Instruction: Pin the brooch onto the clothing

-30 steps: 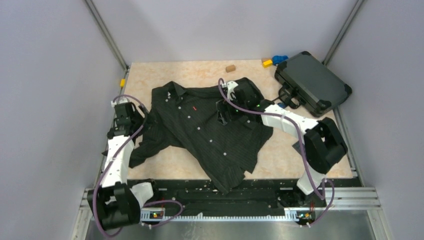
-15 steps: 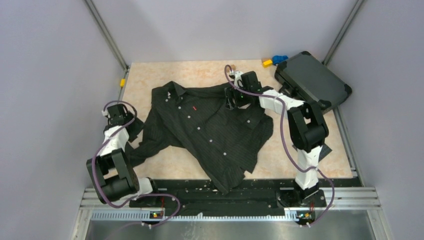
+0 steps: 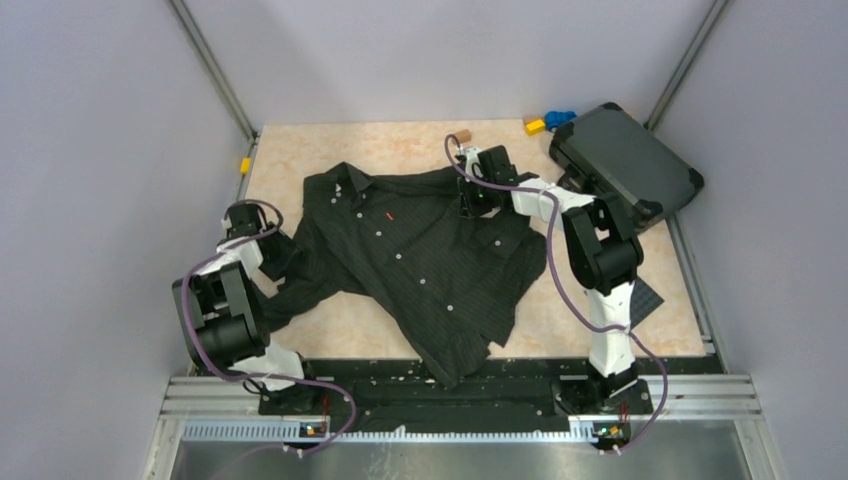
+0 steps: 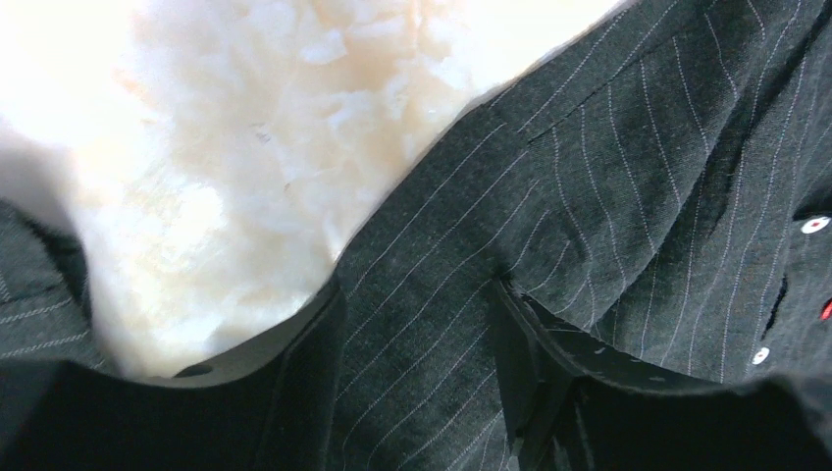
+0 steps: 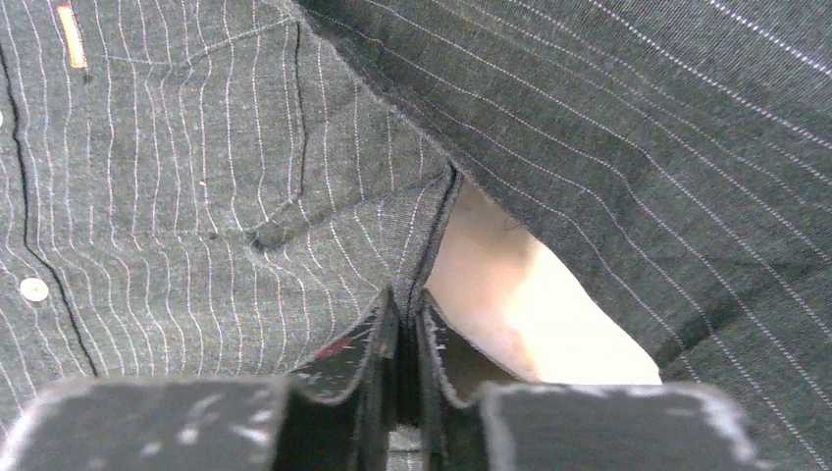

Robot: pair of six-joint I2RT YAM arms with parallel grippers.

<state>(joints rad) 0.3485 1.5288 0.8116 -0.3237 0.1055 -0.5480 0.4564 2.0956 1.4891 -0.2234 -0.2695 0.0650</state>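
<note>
The clothing [image 3: 420, 250], a black pinstriped shirt with white buttons and a small red brooch [image 3: 388, 216], lies spread across the table. My right gripper [image 3: 468, 200] sits at the shirt's far right shoulder. In the right wrist view this gripper [image 5: 407, 306] is shut on a seamed edge of the cloth [image 5: 432, 226]. My left gripper [image 3: 268, 243] is down on the shirt's left sleeve. In the left wrist view it [image 4: 417, 294] stands partly open, its fingers [image 4: 304, 373] astride a flat strip of fabric [image 4: 422, 334]. The brooch is in view.
A dark hard case [image 3: 625, 165] lies at the back right, with a yellow block [image 3: 535, 126] and a blue toy piece [image 3: 562, 118] beside it. A small brown piece [image 3: 463, 135] sits behind the shirt. Bare tabletop [image 4: 245, 147] shows left of the sleeve.
The right gripper moved back to the shirt's far right edge and shut on it. The left arm moved down, bringing its gripper onto the left sleeve with narrower jaws.
</note>
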